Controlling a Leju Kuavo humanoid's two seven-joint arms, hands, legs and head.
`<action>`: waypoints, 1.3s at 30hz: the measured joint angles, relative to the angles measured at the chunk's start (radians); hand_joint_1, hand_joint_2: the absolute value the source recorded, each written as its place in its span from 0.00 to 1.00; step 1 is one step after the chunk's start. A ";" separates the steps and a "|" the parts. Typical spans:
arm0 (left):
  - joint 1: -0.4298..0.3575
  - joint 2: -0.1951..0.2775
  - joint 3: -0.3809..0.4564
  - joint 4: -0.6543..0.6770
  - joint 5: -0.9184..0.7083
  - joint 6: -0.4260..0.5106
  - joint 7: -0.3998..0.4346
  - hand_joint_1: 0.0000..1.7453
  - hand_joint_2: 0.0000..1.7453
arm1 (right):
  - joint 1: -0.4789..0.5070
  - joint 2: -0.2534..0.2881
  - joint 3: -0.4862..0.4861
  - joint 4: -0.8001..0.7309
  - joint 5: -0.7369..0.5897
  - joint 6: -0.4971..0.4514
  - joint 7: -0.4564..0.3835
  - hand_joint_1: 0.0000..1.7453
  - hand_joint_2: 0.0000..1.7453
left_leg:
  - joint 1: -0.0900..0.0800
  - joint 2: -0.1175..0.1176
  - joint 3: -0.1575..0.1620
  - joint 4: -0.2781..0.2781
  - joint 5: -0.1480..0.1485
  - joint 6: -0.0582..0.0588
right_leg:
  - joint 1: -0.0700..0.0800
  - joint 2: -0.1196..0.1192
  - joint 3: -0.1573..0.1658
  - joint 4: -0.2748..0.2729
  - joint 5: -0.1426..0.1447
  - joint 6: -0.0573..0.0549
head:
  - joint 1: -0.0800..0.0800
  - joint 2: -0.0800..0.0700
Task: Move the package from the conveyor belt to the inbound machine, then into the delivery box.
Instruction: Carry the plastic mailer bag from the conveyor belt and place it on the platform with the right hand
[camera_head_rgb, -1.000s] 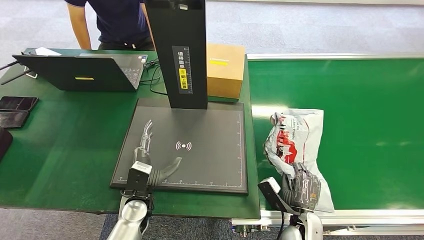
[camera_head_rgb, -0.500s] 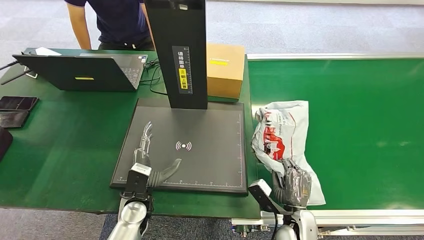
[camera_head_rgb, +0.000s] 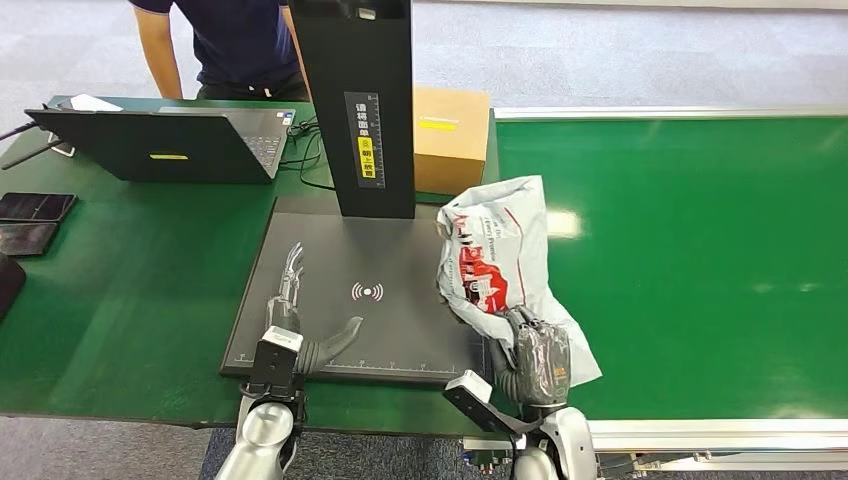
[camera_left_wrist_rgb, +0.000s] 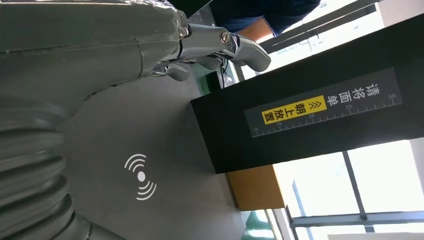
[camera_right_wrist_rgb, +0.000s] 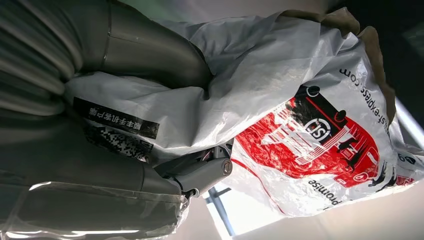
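Note:
A white plastic package (camera_head_rgb: 495, 255) with red print hangs above the right edge of the dark inbound machine plate (camera_head_rgb: 400, 260), where it meets the green conveyor belt (camera_head_rgb: 700, 250). My right hand (camera_head_rgb: 535, 362) grips its near end. The right wrist view has the package (camera_right_wrist_rgb: 310, 120) close up, pressed under the thumb (camera_right_wrist_rgb: 150, 55). My left hand (camera_head_rgb: 300, 320) lies open on the plate's near left part, fingers spread, and the left wrist view has its fingers (camera_left_wrist_rgb: 220, 45) stretched toward the black column (camera_left_wrist_rgb: 320, 115).
The black scanner column (camera_head_rgb: 360, 100) rises at the plate's far edge, with a cardboard box (camera_head_rgb: 450, 140) beside it. A laptop (camera_head_rgb: 170, 140) and phones (camera_head_rgb: 30, 215) lie on the green table to the left. A person (camera_head_rgb: 230, 45) stands behind the table.
My right hand has lifted the package off the conveyor belt and carried it left to the plate's right edge. The left hand has not moved.

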 joint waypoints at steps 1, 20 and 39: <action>-0.001 0.000 -0.001 0.000 0.000 0.000 0.000 0.00 1.00 | -0.004 0.000 0.013 0.000 0.002 0.000 0.000 0.95 1.00 | 0.000 0.000 0.000 0.000 0.000 0.000 | 0.000 0.000 0.000 0.000 0.000 0.000 | 0.000 0.000; -0.019 0.011 -0.072 0.000 0.088 0.089 -0.004 0.00 1.00 | -0.279 -0.021 0.170 0.258 0.001 0.047 -0.022 0.97 1.00 | 0.000 0.000 0.000 0.000 0.000 0.000 | 0.000 0.000 0.000 0.000 0.000 0.000 | 0.000 0.000; -0.046 0.057 -0.200 0.014 0.181 0.199 -0.004 0.00 1.00 | -0.452 -0.024 0.342 0.609 0.062 0.026 -0.048 0.00 1.00 | 0.000 0.000 -0.001 0.000 0.000 0.000 | 0.000 0.000 -0.001 0.000 0.000 0.000 | 0.000 0.000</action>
